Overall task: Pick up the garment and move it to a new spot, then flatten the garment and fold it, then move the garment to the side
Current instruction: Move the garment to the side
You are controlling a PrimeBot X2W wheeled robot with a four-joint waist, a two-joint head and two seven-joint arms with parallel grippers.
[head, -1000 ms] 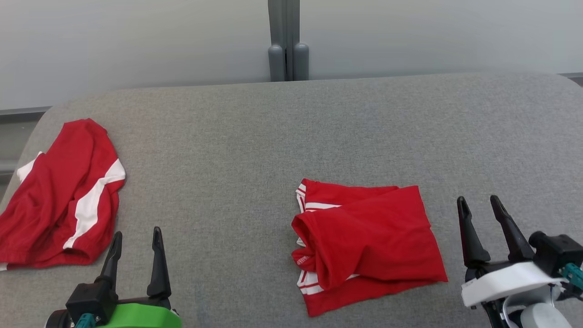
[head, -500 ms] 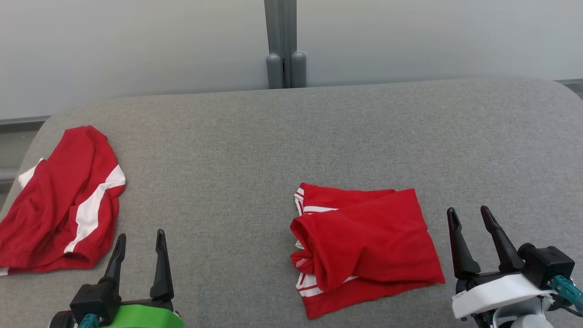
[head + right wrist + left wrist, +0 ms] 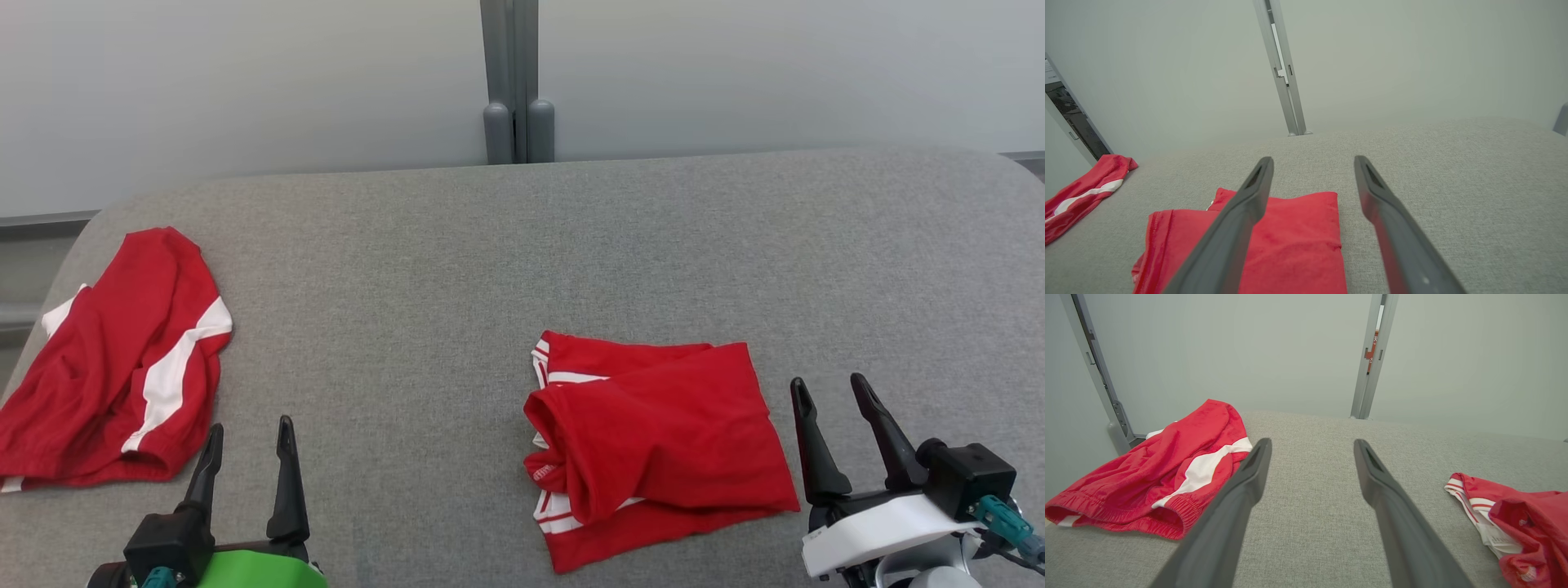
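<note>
1. The folded red garment [image 3: 653, 445] lies on the grey cushion [image 3: 408, 269], just beside the right gripper [image 3: 829, 382], whose jaws are wide and empty.
2. The left gripper [image 3: 250, 425], also wide and empty, sits near the red shorts [image 3: 114, 367].

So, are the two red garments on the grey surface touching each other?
Apart. The head view shows a wide stretch of bare grey surface between the striped garment at left and the folded garment.
</note>
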